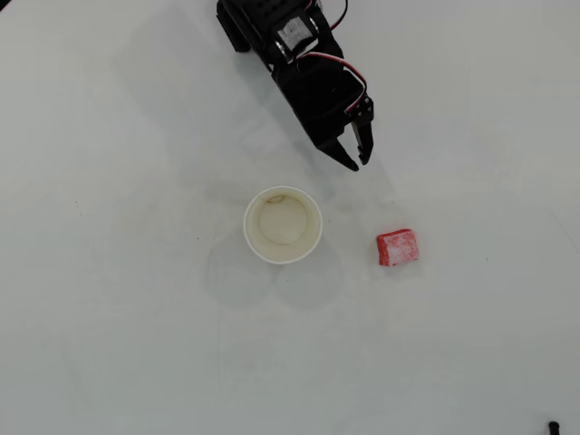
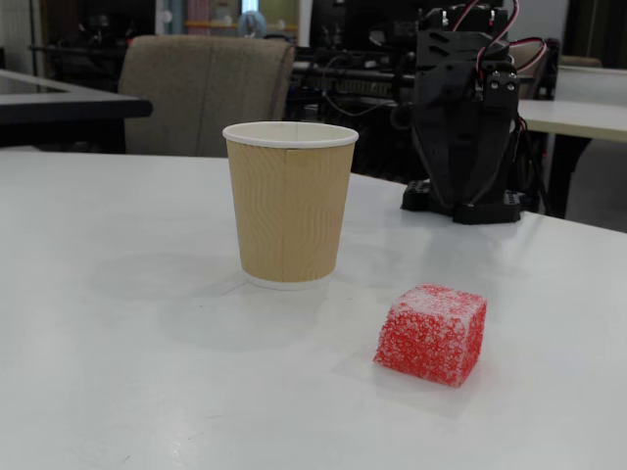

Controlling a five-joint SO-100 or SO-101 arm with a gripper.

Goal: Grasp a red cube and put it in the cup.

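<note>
Red cube (image 2: 431,334): frosted, blocky | cup (image 2: 289,203): ribbed tan paper, upright

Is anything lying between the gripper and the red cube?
No. In the overhead view, only bare white table separates the gripper from the red cube; the cup sits off to the left.

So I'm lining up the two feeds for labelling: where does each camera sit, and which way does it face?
Overhead view: above the table, looking straight down at the cup and red cube; the arm enters from the top edge, its tool slightly open.
Fixed view: low, near table height, facing across the white table towards the arm's base; the cup and red cube are nearest, the arm stands behind.
Both share the cup, the red cube and the arm.
</note>
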